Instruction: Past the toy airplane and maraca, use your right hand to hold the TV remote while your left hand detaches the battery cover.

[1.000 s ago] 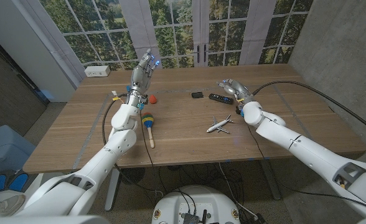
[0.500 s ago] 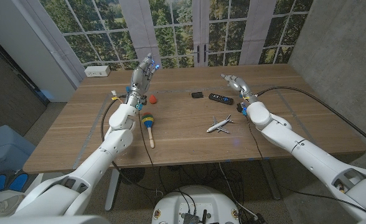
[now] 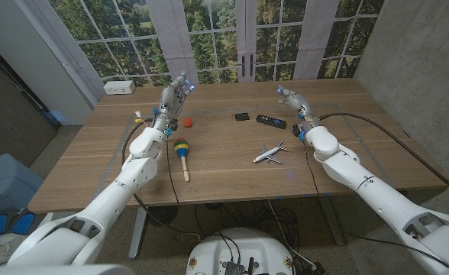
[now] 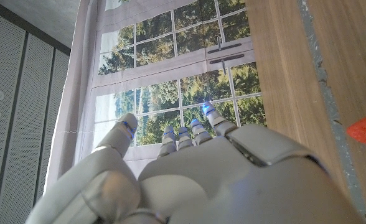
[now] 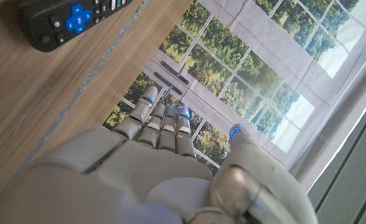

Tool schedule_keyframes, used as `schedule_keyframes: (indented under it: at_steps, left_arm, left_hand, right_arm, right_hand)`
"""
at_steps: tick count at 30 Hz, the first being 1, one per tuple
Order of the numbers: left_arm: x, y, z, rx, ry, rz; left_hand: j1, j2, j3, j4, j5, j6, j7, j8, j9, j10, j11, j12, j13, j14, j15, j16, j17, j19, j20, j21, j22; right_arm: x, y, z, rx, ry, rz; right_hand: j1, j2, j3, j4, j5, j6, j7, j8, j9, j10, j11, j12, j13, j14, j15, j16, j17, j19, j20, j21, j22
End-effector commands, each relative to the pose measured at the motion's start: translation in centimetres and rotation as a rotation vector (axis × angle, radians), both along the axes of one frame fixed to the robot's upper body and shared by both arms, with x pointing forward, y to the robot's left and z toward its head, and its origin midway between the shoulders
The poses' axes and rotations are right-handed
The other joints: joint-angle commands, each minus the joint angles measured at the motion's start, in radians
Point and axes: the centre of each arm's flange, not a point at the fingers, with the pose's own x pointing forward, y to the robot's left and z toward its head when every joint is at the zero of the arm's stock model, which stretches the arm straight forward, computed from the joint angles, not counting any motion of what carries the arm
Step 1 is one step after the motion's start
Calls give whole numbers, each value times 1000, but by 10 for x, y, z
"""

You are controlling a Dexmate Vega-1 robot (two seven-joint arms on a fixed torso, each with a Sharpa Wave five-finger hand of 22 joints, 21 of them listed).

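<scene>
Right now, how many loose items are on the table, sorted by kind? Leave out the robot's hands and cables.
Toys: 2, the toy airplane and the maraca
Remote parts: 2, the TV remote and a small black piece, possibly its battery cover
Small red object: 1
White power strip: 1
Total: 6

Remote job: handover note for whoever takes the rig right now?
Left hand: raised over the far left of the table, fingers apart, holding nothing.
Right hand: raised just beyond the remote, fingers apart, holding nothing.
Remote lies on the table, buttons up, past the toy airplane. A small black piece lies to its left; I cannot tell whether that is the battery cover.
Maraca lies toward the left side, near a small red thing.
Done: nothing visibly held.
Left: right hand grips the remote, left hand takes off the cover, if still on.
</scene>
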Motion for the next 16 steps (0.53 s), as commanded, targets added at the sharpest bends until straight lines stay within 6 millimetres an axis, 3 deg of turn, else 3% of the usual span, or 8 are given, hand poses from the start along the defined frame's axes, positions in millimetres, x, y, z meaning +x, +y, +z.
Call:
schedule_keyframes:
  at_steps: [1, 16]
  left_arm:
    - [4, 11, -2, 44, 75, -20]
    - [4, 20, -15, 53, 194, 0]
  left_hand:
    - [-6, 60, 5, 9, 3, 0, 8, 2, 1, -2, 7, 5, 1, -13, 2, 5, 5, -12, 2, -4, 1]
    - [-14, 53, 22, 37, 6, -18, 28, -1, 1, -25, 22, 1, 1, -34, 20, 2, 6, -28, 7, -21, 1]
  right_arm:
    - [-5, -13, -1, 170, -38, 78]
    - [-12, -33, 7, 262, -118, 63]
  right_hand:
    - [0, 2, 6, 6, -6, 3, 6, -6, 3, 4, 9, -2, 0, -1, 3, -1, -4, 7, -9, -4, 1]
    - [-14, -2, 13, 11, -8, 23, 13, -6, 3, 18, 16, -1, -14, 0, 3, -5, -26, 3, -7, -18, 0]
